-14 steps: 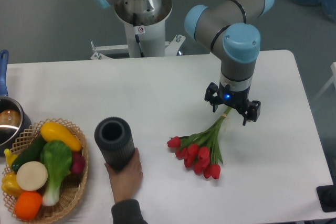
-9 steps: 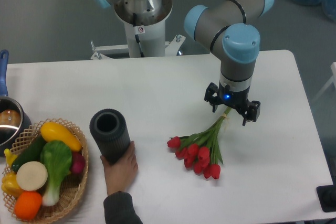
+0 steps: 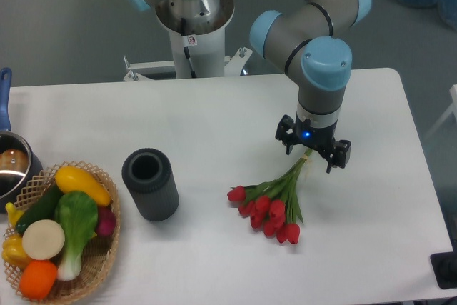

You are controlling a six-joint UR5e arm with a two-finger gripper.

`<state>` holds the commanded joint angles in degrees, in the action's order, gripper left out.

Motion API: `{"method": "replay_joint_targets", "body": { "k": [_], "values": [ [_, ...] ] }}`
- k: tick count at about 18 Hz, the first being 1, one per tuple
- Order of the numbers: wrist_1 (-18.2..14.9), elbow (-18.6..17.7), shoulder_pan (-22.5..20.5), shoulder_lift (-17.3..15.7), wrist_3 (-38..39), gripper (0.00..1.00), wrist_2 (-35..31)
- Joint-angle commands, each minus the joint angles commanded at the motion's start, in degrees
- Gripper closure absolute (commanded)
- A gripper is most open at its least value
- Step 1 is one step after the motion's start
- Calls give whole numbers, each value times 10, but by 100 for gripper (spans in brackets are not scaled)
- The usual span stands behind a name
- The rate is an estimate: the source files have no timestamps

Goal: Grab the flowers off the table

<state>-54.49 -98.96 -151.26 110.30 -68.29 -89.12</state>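
Flowers: small bunch of red tulips w/ green stems, lying on large white rectangular table, right of centre.
Axis: buds lower-left, stem ends upper-right, running up under black two-finger gripper.
Gripper: directly over stem ends, pointing down; fingers still well above stems. Closed on them or not: not, fingers are open.
Judgement: grasp point = stem ends, buds trail away to lower-left.
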Motion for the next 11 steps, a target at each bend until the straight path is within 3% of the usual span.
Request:
{"method": "replay_joint_targets", "body": {
  "k": [11],
  "values": [
    [4, 5, 52, 53, 27, 0, -2]
  ]
}}
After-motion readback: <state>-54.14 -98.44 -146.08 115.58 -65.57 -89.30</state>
